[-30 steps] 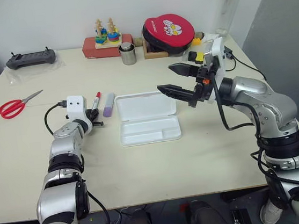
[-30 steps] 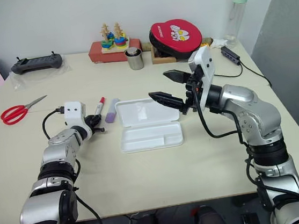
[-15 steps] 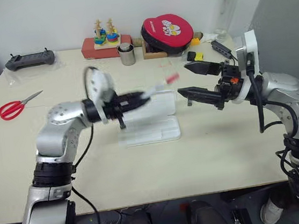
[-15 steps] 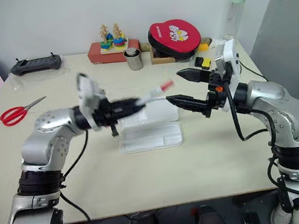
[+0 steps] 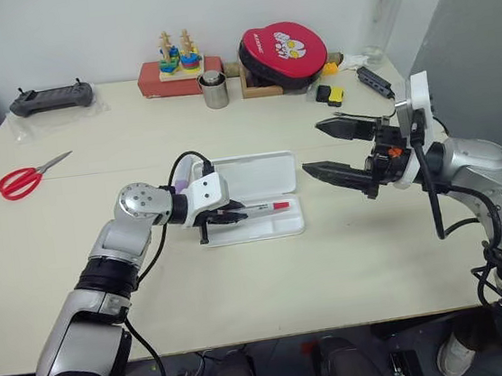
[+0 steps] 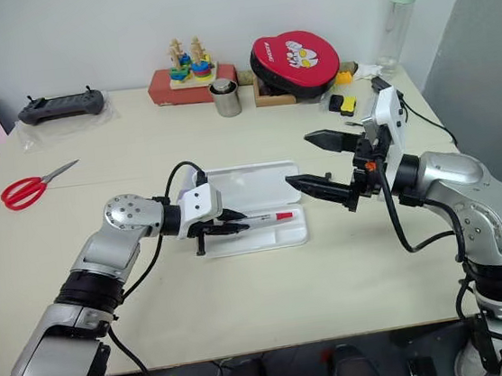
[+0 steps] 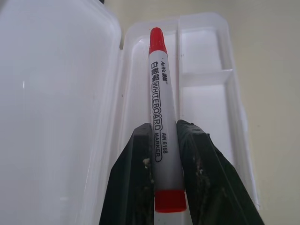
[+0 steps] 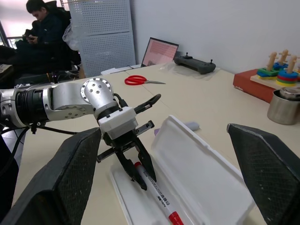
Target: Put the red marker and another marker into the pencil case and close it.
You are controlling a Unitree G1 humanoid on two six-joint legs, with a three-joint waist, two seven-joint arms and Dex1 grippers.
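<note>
My left claw (image 5: pixel 233 215) is clamped on the red marker (image 5: pixel 258 210), cap pointing to three o'clock over the open pencil case (image 5: pixel 265 227). Right claw (image 5: pixel 333 150) hangs spread wide at the case's three o'clock, above the worktop (image 5: pixel 350 258).

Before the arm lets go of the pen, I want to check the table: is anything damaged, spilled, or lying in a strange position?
Nothing stands out. The flat white plastic pencil case lies open and intact; the left gripper holds the slim white red-capped marker over its tray. The short lavender marker lies on the table just left of the lid. No spill shows.
</note>
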